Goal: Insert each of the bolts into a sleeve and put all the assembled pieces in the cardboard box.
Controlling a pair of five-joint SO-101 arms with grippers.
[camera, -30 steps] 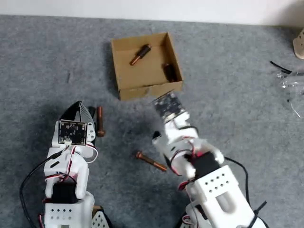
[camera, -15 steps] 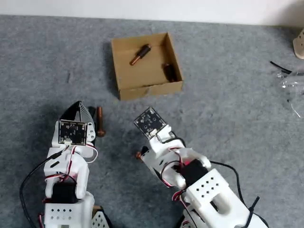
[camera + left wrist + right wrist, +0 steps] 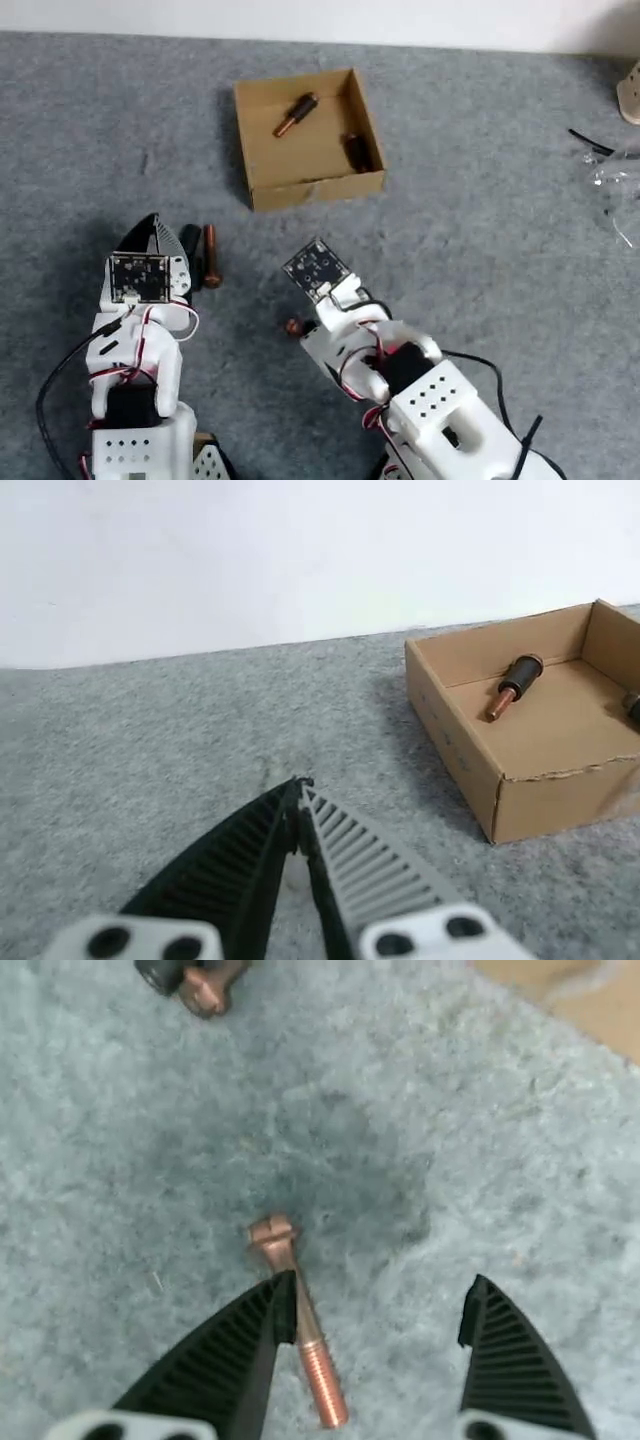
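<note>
The cardboard box (image 3: 262,170) stands at the back of the grey mat and holds two assembled pieces, one (image 3: 296,113) in the middle and one (image 3: 356,150) by its right wall. My right gripper (image 3: 382,1295) is open just above a loose copper bolt (image 3: 300,1335), which lies against the inner side of one finger; its head (image 3: 293,326) peeks out beside the arm. My left gripper (image 3: 297,788) is shut on nothing, well above the mat. Right beside it lie another bolt (image 3: 211,255) and a black sleeve (image 3: 190,268).
The box (image 3: 520,750) is ahead and to the right of the left gripper. Cables and clear plastic bits (image 3: 610,170) lie at the mat's far right. A pale wall runs along the back edge.
My right arm has swung back from the box's front wall and to the left, and now sits over the loose bolt. The left arm has shifted slightly left.
</note>
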